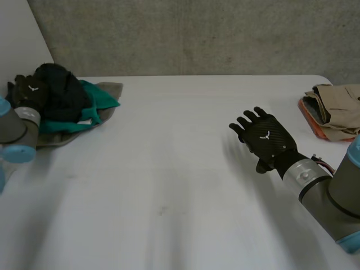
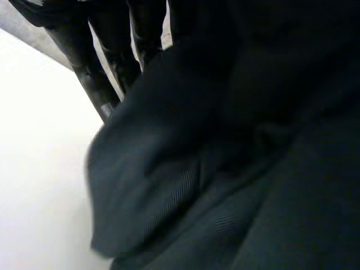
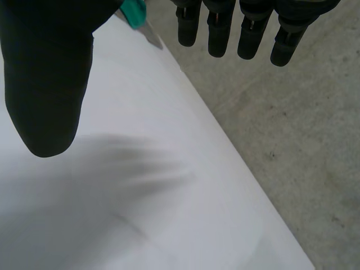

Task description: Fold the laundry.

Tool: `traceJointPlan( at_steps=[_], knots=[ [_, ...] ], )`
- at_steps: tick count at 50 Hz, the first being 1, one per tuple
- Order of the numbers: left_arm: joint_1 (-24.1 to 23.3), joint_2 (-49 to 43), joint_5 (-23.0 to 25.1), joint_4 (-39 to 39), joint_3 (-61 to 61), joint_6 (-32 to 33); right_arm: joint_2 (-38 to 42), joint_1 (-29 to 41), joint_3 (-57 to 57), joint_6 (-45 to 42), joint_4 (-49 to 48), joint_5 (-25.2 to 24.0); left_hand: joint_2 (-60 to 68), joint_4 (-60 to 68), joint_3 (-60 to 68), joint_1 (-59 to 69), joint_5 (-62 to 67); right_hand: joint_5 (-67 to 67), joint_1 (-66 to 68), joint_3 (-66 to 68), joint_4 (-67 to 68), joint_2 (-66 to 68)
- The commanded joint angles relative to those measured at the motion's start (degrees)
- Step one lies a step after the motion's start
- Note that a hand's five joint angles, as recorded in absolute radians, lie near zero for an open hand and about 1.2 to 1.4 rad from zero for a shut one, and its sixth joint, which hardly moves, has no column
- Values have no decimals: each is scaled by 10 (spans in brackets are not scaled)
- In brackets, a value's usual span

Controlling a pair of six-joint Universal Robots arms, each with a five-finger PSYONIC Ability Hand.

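Note:
A heap of laundry lies at the table's far left corner. A black garment point(image 1: 63, 89) is bunched on top of a green one point(image 1: 100, 102) and a grey-olive one point(image 1: 110, 88). My left hand point(image 1: 28, 91) is against the black garment's left side. In the left wrist view that dark cloth point(image 2: 225, 169) lies right under the hand point(image 2: 95, 62). My right hand point(image 1: 265, 140) hovers open over bare table at the right, its thumb point(image 3: 45, 84) and straight fingers point(image 3: 247, 28) spread with nothing between them. A bit of the green garment point(image 3: 134, 12) lies beyond them.
A folded khaki garment point(image 1: 338, 107) rests on a folded orange garment point(image 1: 307, 115) at the table's right edge. The white table point(image 1: 169, 185) spreads between the two hands. Beyond its far edge is grey floor point(image 3: 292, 146).

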Motion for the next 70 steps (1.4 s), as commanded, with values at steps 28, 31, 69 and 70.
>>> traceJointPlan(
  at_steps=[28, 31, 69, 70],
  knots=[
    [-457, 497, -2, 62, -571, -315, -51, -23, -12, 6, 0, 113, 168, 171, 179, 223, 199, -23, -29, -16, -16, -20],
    [-489, 426, -4, 20, -562, -304, -51, -24, -12, 4, 1, 113, -178, -175, -167, -123, -147, -23, -29, -16, -16, -20],
    [-194, 306, 6, -231, -394, -96, 30, 200, -40, 186, 154, 204, -381, -378, -370, -326, -350, 39, 34, 46, 46, 43],
    [-194, 300, 4, -235, -388, -96, 36, 201, -40, 177, 148, 209, -270, -268, -260, -216, -240, 130, 124, 137, 137, 133]
  ],
)
